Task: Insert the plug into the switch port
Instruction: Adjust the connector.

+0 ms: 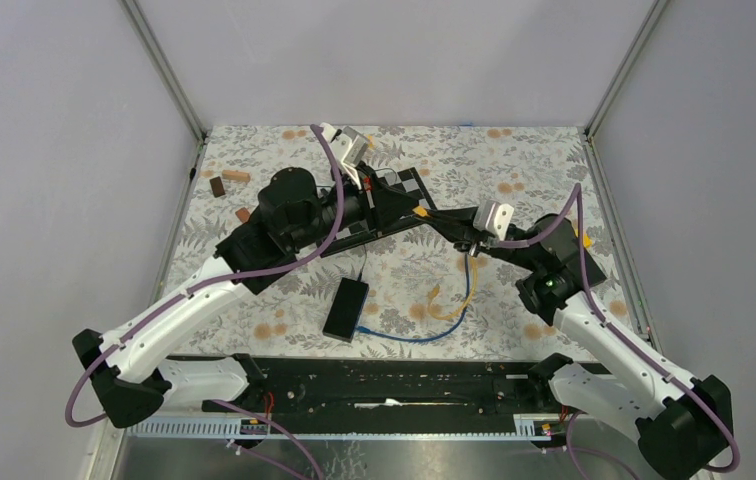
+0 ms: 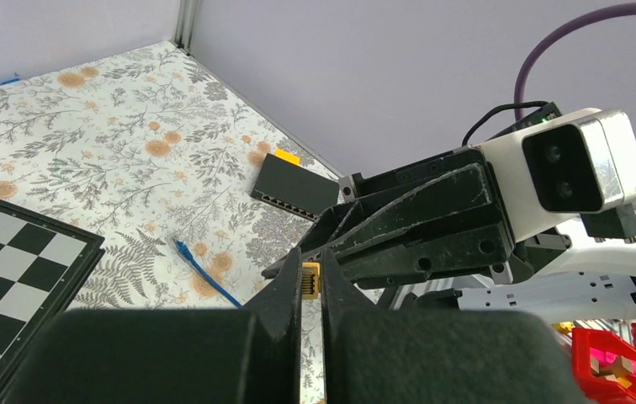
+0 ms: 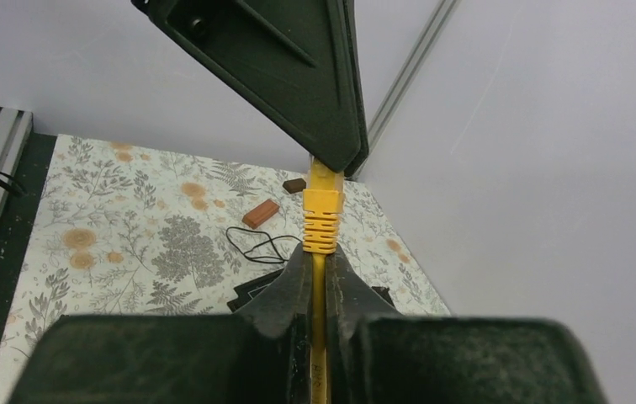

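Soft white light fills the enclosure evenly; the left arm and right arm throw only faint, diffuse shadows on the floral table cover; the grey walls read flat and uniformly lit; the overhead view is sharp throughout; in the wrist views the near bodies of the left gripper and right gripper dissolve into dark blur along the bottom edge, while the yellow cable is crisp
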Tool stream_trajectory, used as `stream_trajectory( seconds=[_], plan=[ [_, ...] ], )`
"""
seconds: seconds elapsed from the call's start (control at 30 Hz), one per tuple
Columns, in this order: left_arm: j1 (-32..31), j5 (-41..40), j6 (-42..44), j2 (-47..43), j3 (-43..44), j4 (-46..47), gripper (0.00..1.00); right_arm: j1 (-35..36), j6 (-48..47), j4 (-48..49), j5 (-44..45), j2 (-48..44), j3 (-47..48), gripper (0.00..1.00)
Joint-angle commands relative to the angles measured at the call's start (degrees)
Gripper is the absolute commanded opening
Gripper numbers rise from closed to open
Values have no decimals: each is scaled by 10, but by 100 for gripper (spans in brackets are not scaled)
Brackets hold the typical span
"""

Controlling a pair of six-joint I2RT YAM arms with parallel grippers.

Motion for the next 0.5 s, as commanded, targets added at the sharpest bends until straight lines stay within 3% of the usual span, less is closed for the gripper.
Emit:
stream_trajectory(
  seconds=[0.0,0.2,0.27,0.47],
  plan=[
    [3,-4,-3,-4,20,20,1,4,13,37,15,-20,1,0],
    [5,25,46,-28,10,54,83,4,34,10,53,-37,0,0],
    [5,26,68,-47,-4,81,90,4,50,-2,67,-48,4,0],
    [6,94,155,-127,-95,232,85,3,113,-18,36,-54,27,0]
  ],
)
